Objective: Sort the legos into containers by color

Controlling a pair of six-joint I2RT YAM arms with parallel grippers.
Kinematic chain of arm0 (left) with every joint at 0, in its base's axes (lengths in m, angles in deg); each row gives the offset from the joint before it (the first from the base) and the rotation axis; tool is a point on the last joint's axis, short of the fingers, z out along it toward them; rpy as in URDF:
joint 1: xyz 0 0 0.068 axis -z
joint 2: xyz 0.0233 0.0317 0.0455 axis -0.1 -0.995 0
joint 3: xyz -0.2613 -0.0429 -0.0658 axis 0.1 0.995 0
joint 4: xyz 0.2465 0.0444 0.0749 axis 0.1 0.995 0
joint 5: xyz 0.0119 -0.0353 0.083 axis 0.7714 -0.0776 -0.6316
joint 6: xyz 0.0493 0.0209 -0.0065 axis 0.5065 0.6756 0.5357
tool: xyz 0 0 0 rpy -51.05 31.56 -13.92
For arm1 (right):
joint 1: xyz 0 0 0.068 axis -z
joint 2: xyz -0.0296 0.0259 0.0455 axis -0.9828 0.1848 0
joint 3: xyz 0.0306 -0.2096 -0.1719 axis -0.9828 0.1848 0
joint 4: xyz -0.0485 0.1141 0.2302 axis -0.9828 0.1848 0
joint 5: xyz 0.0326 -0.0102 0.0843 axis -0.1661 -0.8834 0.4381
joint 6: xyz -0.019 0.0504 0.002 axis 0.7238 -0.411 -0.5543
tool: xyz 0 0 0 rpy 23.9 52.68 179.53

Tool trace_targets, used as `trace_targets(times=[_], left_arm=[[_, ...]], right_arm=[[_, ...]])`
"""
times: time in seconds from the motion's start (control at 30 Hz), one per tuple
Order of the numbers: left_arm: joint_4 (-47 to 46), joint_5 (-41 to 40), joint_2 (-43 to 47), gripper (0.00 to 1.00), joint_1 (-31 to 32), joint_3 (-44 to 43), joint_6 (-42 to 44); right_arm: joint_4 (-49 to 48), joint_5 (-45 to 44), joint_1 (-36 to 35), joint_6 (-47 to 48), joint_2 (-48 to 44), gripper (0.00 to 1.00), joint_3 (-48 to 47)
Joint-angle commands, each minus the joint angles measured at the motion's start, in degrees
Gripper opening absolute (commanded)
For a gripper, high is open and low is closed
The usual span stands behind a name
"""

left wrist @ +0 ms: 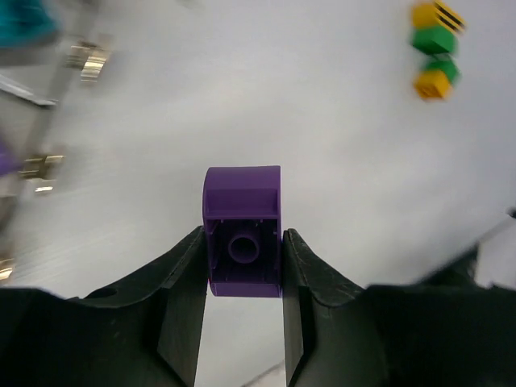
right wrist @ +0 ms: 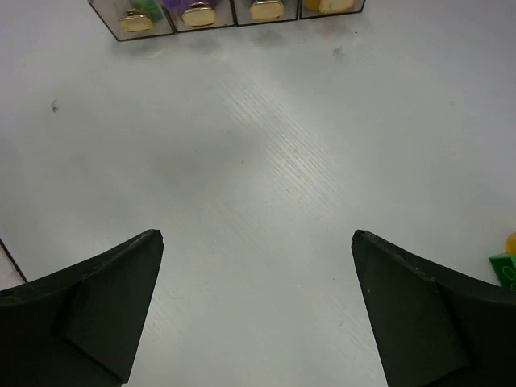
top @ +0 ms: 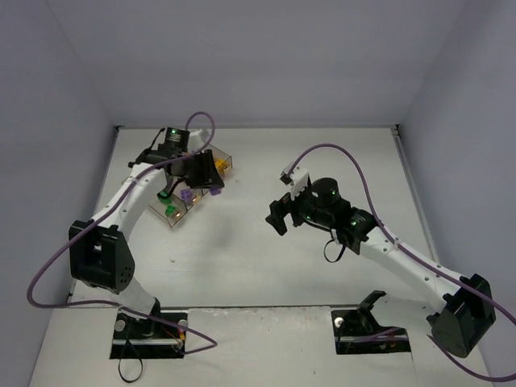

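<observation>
My left gripper (left wrist: 242, 235) is shut on a purple lego (left wrist: 242, 211), its hollow underside facing the camera, held above the white table. In the top view this gripper (top: 211, 181) hovers at the containers (top: 179, 219), a row of joined clear bins holding a green lego (top: 171, 211), a purple lego (top: 187, 195) and an orange one (top: 222, 167). My right gripper (right wrist: 256, 234) is open and empty over bare table; it sits mid-table in the top view (top: 278, 216). The containers' ends with yellowish marks (right wrist: 199, 13) show at the top of the right wrist view.
Loose orange and green legos (left wrist: 434, 58) lie on the table far ahead in the left wrist view. A green lego (right wrist: 504, 268) and a yellow one peek in at the right edge of the right wrist view. White walls enclose the table.
</observation>
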State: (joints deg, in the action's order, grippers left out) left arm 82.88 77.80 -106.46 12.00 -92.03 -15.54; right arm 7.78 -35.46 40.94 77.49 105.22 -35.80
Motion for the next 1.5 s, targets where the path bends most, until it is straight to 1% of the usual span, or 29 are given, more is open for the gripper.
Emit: trace_targets(times=[0.0, 0.07, 0.17, 0.23, 0.37, 0.5, 0.53, 0.6, 0.63, 0.67, 0.73, 0.77, 0.83, 0.93, 0.97, 1.1, 1.2, 1.33, 1.37, 1.4, 1.47], left_arm=[[0.9, -14.9, 3.8, 0.0, -5.0, -2.3, 3.6], [-0.3, -20.3, 3.3, 0.0, -8.0, -2.2, 3.0], [-0.5, -25.2, -0.3, 0.0, -10.9, -3.8, 2.4], [-0.1, -26.8, -1.9, 0.03, -11.8, -4.6, 1.7], [-3.0, -29.3, -5.0, 0.08, -12.9, -4.6, 1.7], [-3.3, -30.4, -9.7, 0.16, -13.4, -6.3, 1.3], [-3.3, -30.6, -10.3, 0.25, -13.6, -7.0, 1.2], [-4.3, -30.9, -11.5, 0.33, -13.6, -7.4, 1.1], [-4.7, -30.9, -11.8, 0.38, -13.6, -7.8, 1.0], [-4.9, -31.0, -11.9, 0.45, -13.6, -8.0, 0.9], [-4.6, -31.0, -11.9, 0.52, -13.6, -8.4, 0.3], [-4.6, -30.4, -11.2, 0.59, -13.6, -8.2, 0.1], [-5.0, -29.3, -9.4, 0.66, -13.5, -7.8, 0.1], [-5.2, -27.6, -5.4, 0.71, -13.4, -6.6, -0.3], [-5.3, -26.9, -5.4, 0.72, -13.3, -6.6, -0.5], [-6.3, -24.4, 3.8, 0.73, -12.0, -2.6, -1.0], [-5.1, -22.7, 8.4, 0.73, -10.4, 0.2, -1.2], [-3.6, -20.4, 14.2, 0.73, -7.9, 4.8, -1.6], [-3.3, -19.6, 15.4, 0.73, -6.8, 6.6, -1.5], [-2.3, -19.4, 17.5, 0.73, -6.2, 7.3, -1.4], [-1.5, -18.8, 19.6, 0.73, -4.7, 9.7, -1.3]], right_arm=[[-3.8, -4.6, -0.3, -2.0, -2.3, 1.0, 0.5], [-3.7, -7.3, -0.3, -3.5, -2.9, 1.0, 1.2], [-3.2, -9.6, -0.3, -4.9, -3.2, 1.0, 1.7], [-2.7, -11.2, -0.2, -6.6, -3.1, 1.0, 1.7], [-1.7, -13.4, 0.4, -8.7, -2.7, 1.0, 1.5], [-0.4, -15.2, 1.2, -10.6, -2.0, 1.0, 0.9], [0.2, -16.1, 1.5, -11.0, -1.5, 1.0, 0.6], [0.5, -16.3, 2.2, -12.2, -1.2, 1.0, 0.6], [1.0, -18.6, 2.4, -12.7, -1.1, 1.0, 0.5], [1.2, -19.4, 2.8, -13.9, -1.0, 1.0, 0.5], [1.9, -21.1, 3.7, -15.2, -0.7, 1.0, 0.5], [2.2, -23.3, 4.3, -16.9, -0.4, 1.0, 0.4], [4.2, -27.0, 7.7, -19.6, 1.1, 1.0, -0.3], [6.9, -29.1, 10.5, -23.2, 3.7, 0.99, -1.9], [7.6, -29.4, 12.0, -23.8, 5.4, 0.98, -2.3], [9.9, -31.7, 15.2, -26.8, 11.3, 0.98, -5.1], [10.9, -31.7, 18.3, -30.5, 16.1, 0.97, -6.9], [13.3, -33.2, 19.6, -38.7, 21.2, 0.92, -9.0], [13.6, -34.1, 19.7, -40.6, 23.1, 0.88, -9.3], [14.0, -34.3, 19.7, -44.3, 24.0, 0.86, -9.7], [14.9, -34.4, 19.7, -47.2, 27.0, 0.84, -11.0]])
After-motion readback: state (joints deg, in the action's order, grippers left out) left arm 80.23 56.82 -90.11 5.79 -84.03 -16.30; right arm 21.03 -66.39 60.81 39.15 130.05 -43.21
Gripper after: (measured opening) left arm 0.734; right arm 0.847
